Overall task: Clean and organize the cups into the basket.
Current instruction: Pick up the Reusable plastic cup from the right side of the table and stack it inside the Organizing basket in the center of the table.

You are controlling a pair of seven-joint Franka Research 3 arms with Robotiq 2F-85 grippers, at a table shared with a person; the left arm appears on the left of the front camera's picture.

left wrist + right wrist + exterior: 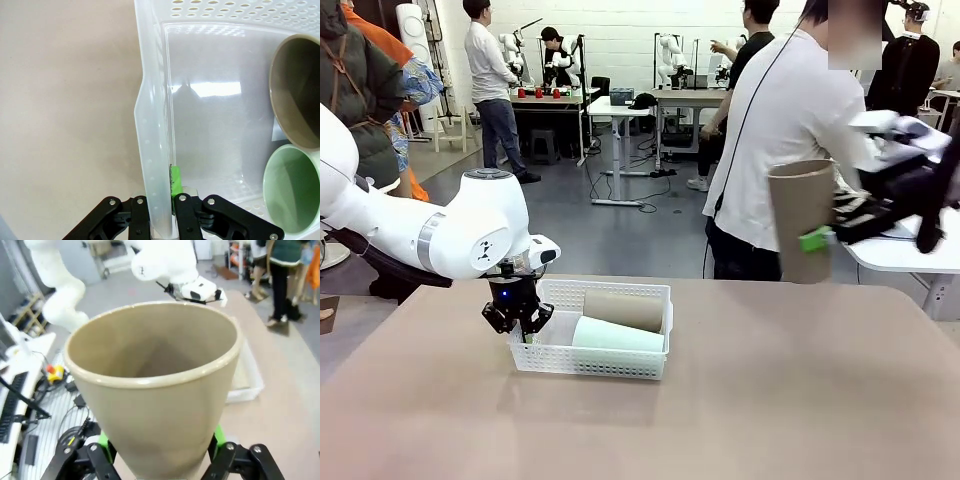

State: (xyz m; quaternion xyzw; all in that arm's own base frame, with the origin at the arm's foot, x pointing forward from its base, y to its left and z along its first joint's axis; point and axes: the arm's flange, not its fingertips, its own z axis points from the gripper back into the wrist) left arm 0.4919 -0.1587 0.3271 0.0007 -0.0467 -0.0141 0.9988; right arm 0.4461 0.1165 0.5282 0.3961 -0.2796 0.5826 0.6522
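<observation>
Left gripper (517,322): you see it clenched on the near-left wall of the basket (620,362) | Right gripper (160,452): it grasps a tan cup (802,220) held up in the air, right of the table (770,400) | Basket: you find a tan cup (625,308) and the mint cup (617,335) lying inside

We count three tall tapered handleless cups: two of matte tan-brown, one (623,308) lying in the basket and one (802,220) raised above the table's far right edge, plus a single pale mint green cup (617,335) lying in the basket. We count one shallow rectangular white plastic basket (588,364) with lattice walls, near the table's far edge. We count two black two-finger grippers with green pads, left (517,318) and right (820,238).
</observation>
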